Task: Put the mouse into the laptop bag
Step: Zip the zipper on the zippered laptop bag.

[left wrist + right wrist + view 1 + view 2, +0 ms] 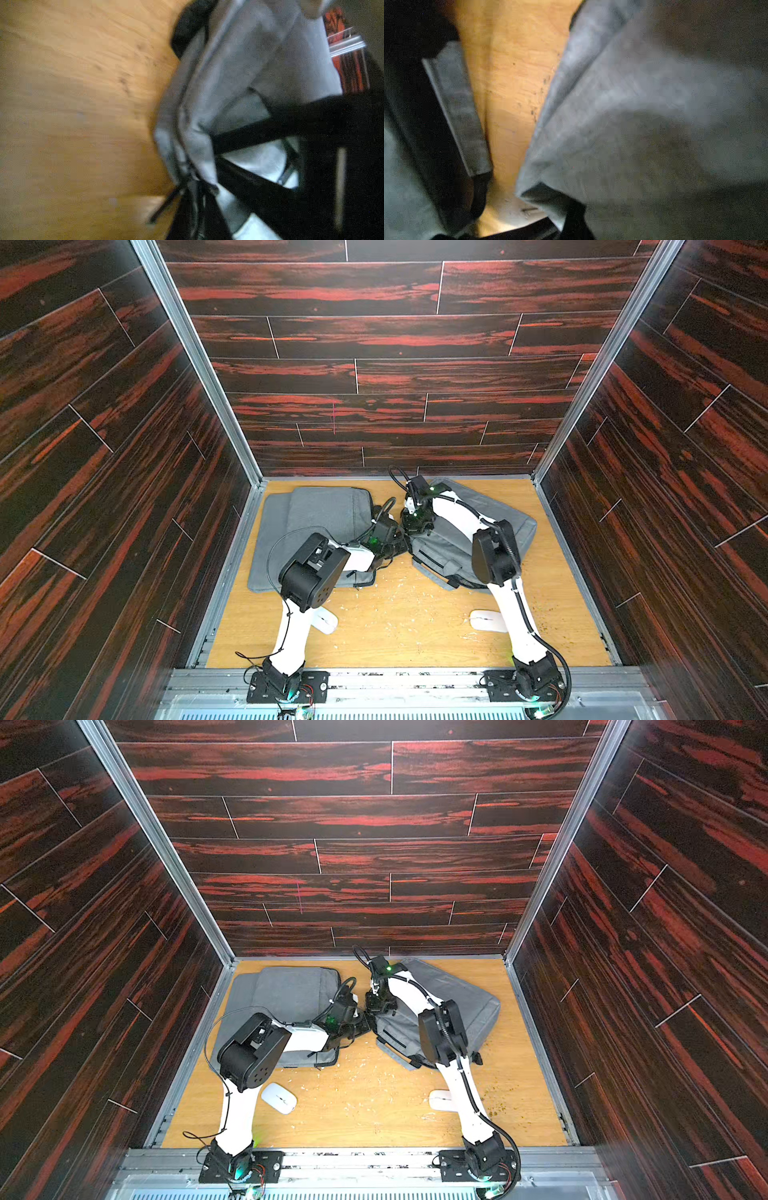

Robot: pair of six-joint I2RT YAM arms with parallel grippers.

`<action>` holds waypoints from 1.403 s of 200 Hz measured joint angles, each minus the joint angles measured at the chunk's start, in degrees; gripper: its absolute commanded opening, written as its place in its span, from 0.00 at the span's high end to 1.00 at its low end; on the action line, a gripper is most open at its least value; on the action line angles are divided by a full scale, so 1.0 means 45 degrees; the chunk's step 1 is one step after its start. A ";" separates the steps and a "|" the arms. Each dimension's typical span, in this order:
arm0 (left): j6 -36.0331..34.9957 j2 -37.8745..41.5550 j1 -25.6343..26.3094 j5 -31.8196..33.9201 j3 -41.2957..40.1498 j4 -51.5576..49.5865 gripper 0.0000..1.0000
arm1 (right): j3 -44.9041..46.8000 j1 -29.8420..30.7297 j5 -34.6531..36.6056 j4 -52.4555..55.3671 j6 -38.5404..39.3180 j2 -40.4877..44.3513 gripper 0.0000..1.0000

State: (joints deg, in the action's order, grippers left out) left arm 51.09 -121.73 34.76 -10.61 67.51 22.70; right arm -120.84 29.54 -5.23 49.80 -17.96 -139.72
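R gripper [413,531] is shut at laptop bag [521,531] corner; L gripper [400,546] gap can't be told. Mouse [484,620] is seen robot-side of bag, nearer R arm.

Tan wooden bench [415,645]: left grey fabric laptop bag [316,510]; right grey laptop bag [513,522]; left white oval mouse [278,1097]; right white mouse [484,620]; pale crumbs [390,601].

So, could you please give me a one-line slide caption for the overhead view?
Both arms meet between two grey laptop bags; two white mice lie on the wooden table.
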 measured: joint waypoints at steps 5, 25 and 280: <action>0.0010 0.0034 0.0049 -0.0058 0.0097 -0.0180 0.66 | 0.0525 -0.0010 -0.0024 -0.0321 0.0005 0.0287 1.00; -0.0262 0.0340 0.0228 -0.0529 0.0287 -0.1214 0.54 | 0.3113 -0.0141 -0.0282 -0.1724 -0.0044 0.1933 1.00; -0.3259 0.0131 -0.0219 -0.0549 0.4313 -0.7130 0.16 | 1.9623 -0.1656 0.2395 -0.3871 -0.4886 1.7048 1.00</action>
State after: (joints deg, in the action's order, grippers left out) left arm 36.42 -121.14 33.78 -13.08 86.91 -9.39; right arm -32.53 22.09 5.54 32.38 -39.94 -63.00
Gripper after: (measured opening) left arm 0.841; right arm 0.047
